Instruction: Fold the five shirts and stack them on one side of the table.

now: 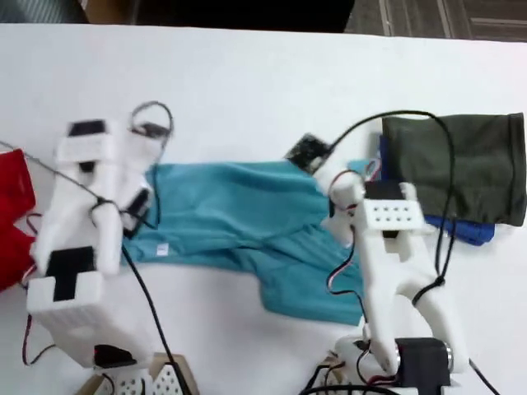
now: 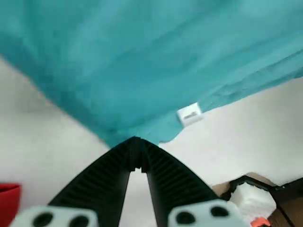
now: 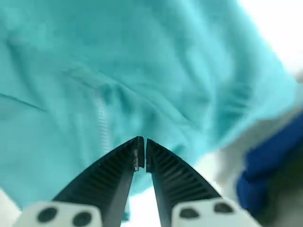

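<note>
One shirt in work: teal shirt (image 1: 239, 214), spread open and creased across the middle of the desk (image 1: 247, 74). Judged step: taking hold of its two ends for a first fold.
Next move (judgement): both ends lifted together and one side carried over the other. This calls for a sure pinch on each side and even travel, or the cloth will drag and bunch.
Progress (judgement): two shirts look done and the teal one is not yet folded.
Desk: white top, with shirts at the left edge, the middle and the right side.
Teal shirt vs. arms: it lies between the two arms. Its left end is under the left arm, and its right end is under the right arm, just beside the stack.
Stack: dark green shirt (image 1: 461, 164), folded, lies on top of a blue shirt (image 1: 469, 230) at the right side of the desk. Blue shows at the stack's near and left edges.
Red shirt (image 1: 12, 206): loose at the left edge of the desk, apart from the teal one.
Left end effector (image 2: 137, 144): jaws drawn together, with the tips on the teal hem where the cloth comes to a point. It reads as shut and empty.
Right end effector (image 3: 140, 144): jaws narrowed to a thin slit, tips against the teal cloth near a seam. I cannot tell whether any cloth is caught.
White tag (image 2: 189, 115): on the teal hem, near the left tips.
</note>
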Robot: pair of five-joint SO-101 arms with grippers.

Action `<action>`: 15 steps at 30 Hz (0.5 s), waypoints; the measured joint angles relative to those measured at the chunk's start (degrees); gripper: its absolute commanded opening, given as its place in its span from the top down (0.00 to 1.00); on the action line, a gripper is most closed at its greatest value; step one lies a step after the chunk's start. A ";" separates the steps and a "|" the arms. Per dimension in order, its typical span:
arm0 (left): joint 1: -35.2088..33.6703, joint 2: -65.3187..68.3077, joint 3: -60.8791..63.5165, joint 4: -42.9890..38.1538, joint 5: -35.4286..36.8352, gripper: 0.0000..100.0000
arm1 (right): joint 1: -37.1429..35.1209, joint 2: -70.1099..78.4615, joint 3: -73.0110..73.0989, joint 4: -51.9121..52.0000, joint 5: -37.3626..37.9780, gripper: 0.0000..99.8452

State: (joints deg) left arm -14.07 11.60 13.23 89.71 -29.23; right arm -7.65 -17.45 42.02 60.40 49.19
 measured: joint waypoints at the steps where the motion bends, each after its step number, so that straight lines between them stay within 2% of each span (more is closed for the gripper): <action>1: 0.97 -0.97 2.90 -2.29 0.44 0.97 | -1.05 0.00 0.97 -0.35 0.00 0.98; 4: 3.16 -5.89 12.75 -9.67 0.88 0.97 | -4.22 0.00 3.96 -2.02 0.00 0.98; 8: 2.37 -11.87 24.35 -19.60 0.97 0.97 | -7.03 0.00 8.26 -2.55 0.00 0.98; 15: -5.01 -14.95 29.80 -28.22 0.97 0.97 | -12.75 -0.09 13.71 -2.20 0.00 0.98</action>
State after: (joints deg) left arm -19.08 -3.34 43.03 61.49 -28.26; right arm -20.40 -17.54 55.74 58.20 49.19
